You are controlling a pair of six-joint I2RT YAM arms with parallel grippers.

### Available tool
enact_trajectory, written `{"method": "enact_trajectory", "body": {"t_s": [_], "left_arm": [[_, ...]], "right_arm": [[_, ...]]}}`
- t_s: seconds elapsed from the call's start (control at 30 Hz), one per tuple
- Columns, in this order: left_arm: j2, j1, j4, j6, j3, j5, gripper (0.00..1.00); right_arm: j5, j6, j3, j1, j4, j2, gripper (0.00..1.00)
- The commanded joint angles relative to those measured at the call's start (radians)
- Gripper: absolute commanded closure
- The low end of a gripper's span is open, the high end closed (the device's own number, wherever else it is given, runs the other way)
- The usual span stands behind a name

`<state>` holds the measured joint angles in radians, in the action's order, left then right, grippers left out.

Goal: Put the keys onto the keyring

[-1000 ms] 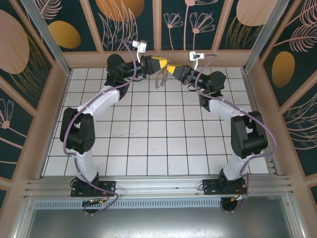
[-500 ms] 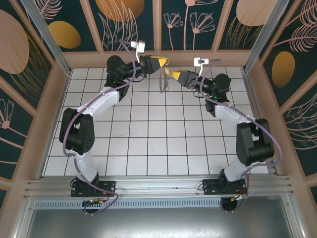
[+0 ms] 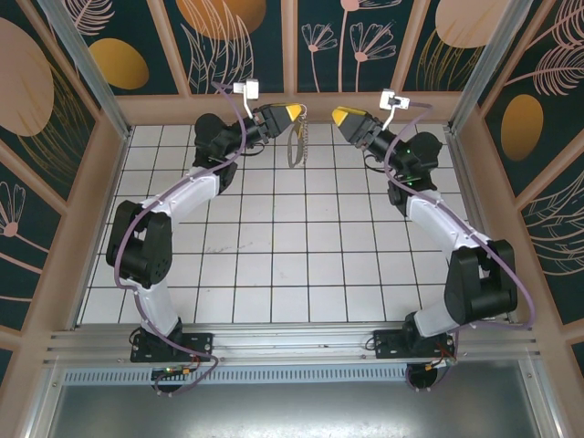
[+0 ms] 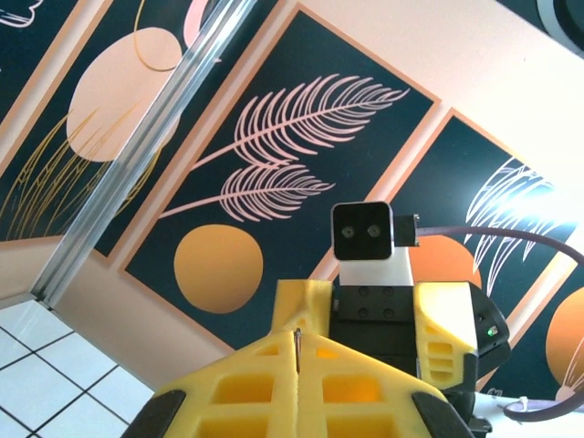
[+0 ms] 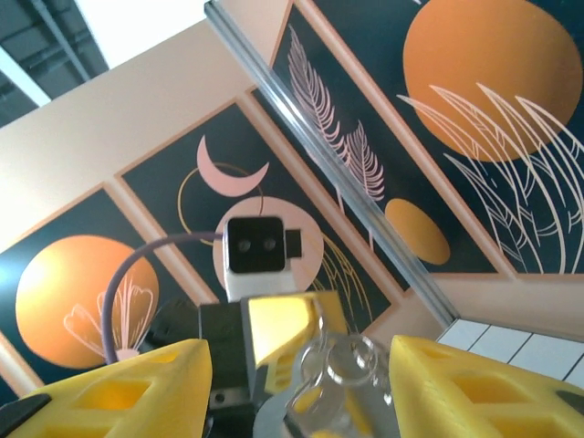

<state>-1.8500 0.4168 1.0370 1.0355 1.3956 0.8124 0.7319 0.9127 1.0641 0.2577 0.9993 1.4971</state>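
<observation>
Left gripper [image 3: 293, 111], raised over the far rows of the white tiled table [image 3: 274, 239]: its yellow fingers [image 4: 274, 388] are pressed together on a thin metal edge. The keyring [image 3: 294, 146] hangs below the tip as a slim oval loop with small pale bits along its right edge. No separate keys can be made out at this size. Right gripper [image 3: 338, 115], facing it and apart from it: jaws spread, nothing between them. In the right wrist view a blurred glinting loop lies ahead of the gap. The patterned back wall [image 3: 228, 36] stands close behind both grippers.
</observation>
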Motion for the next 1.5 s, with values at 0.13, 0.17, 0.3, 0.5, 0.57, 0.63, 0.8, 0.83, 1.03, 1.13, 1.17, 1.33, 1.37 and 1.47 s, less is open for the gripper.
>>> {"method": "enact_trajectory", "body": {"t_s": [0.13,0.17,0.3,0.5,0.57,0.63,0.8,0.83,1.03,1.13,1.17,1.33,1.37,1.47], "left_arm": [[0.041,0.036,0.124,0.099,-0.031,-0.11,1.0],[0.039,0.04,0.127,0.104,-0.03,-0.115,1.0],[0.037,0.046,0.125,0.102,-0.036,-0.133,1.0],[0.033,0.048,0.123,0.096,-0.049,-0.151,1.0],[0.03,0.049,0.123,0.096,-0.049,-0.149,1.0],[0.026,0.048,0.123,0.096,-0.047,-0.148,1.0],[0.021,0.048,0.123,0.095,-0.044,-0.147,1.0],[0.02,0.048,0.123,0.095,-0.044,-0.146,1.0],[0.014,0.048,0.121,0.092,-0.044,-0.142,1.0],[0.013,0.048,0.12,0.09,-0.043,-0.142,1.0],[0.012,0.048,0.12,0.089,-0.043,-0.142,1.0],[0.011,0.048,0.121,0.09,-0.041,-0.14,1.0],[0.011,0.048,0.123,0.09,-0.042,-0.139,1.0],[0.011,0.048,0.123,0.09,-0.04,-0.139,1.0]], "right_arm": [[-0.121,0.102,0.074,0.043,0.136,0.117,0.47],[-0.125,0.109,0.079,0.048,0.142,0.127,0.47],[-0.133,0.114,0.085,0.067,0.154,0.149,0.49],[-0.135,0.114,0.074,0.08,0.166,0.152,0.53],[-0.134,0.116,0.071,0.081,0.172,0.15,0.54],[-0.134,0.115,0.069,0.083,0.174,0.147,0.54],[-0.127,0.115,0.076,0.092,0.171,0.152,0.54],[-0.126,0.114,0.078,0.092,0.172,0.153,0.55],[-0.112,0.109,0.095,0.105,0.163,0.157,0.58],[-0.107,0.103,0.105,0.109,0.155,0.157,0.6],[-0.105,0.102,0.109,0.111,0.15,0.158,0.61],[-0.095,0.09,0.13,0.123,0.126,0.165,0.62],[-0.095,0.088,0.133,0.126,0.121,0.166,0.62],[-0.094,0.088,0.134,0.131,0.121,0.174,0.62]]}}
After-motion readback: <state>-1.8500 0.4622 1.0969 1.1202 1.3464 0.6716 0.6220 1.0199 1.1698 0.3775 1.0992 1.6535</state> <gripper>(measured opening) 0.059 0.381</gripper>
